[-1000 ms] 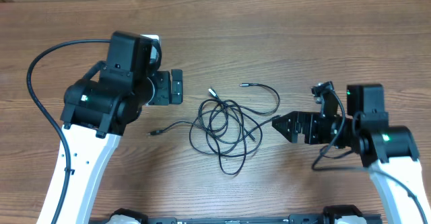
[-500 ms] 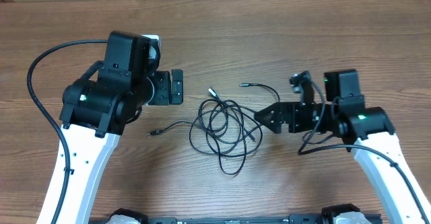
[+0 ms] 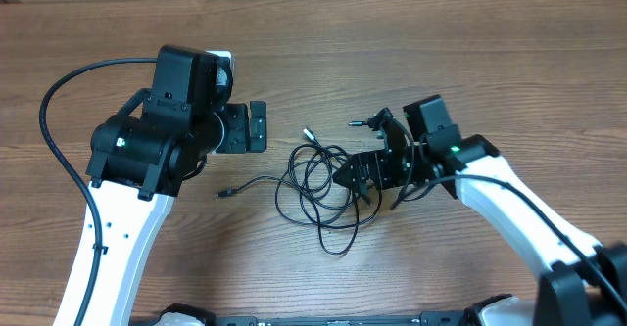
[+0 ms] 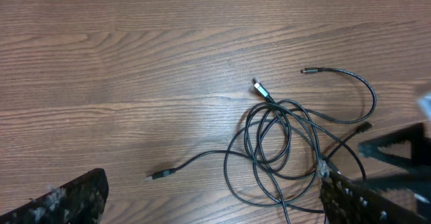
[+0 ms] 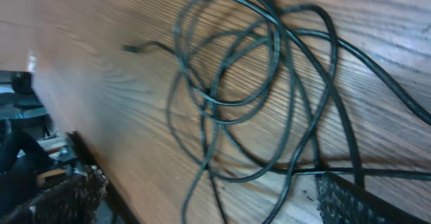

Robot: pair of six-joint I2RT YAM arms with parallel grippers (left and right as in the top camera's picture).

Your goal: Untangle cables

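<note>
**Right hand over the tangle, left hand nowhere near**

Overhead: the cables point(image 3: 323, 181) sit mid-counter point(image 3: 470, 52) as one loose coil, a bit wider than it is deep. One plug tail points left, one points toward the far edge, and a third arcs off to the right. The right hand point(image 3: 351, 176) is over the coil's right edge, spread wide and holding nothing; can't tell if it touches. The left hand point(image 3: 257, 126) hangs well off to the left, also wide open and empty.

Left wrist: the cables point(image 4: 279, 143) lie ahead and to the right, with the right hand point(image 4: 397, 146) poking in from the side.

Right wrist: several strands of the cables point(image 5: 249, 83) cross right in front of its open fingers point(image 5: 350, 197).

Probable risk: closing here likely grabs a few strands together. A pull would then cinch the loops or drag the whole lot, since nothing pins the other side.
</note>
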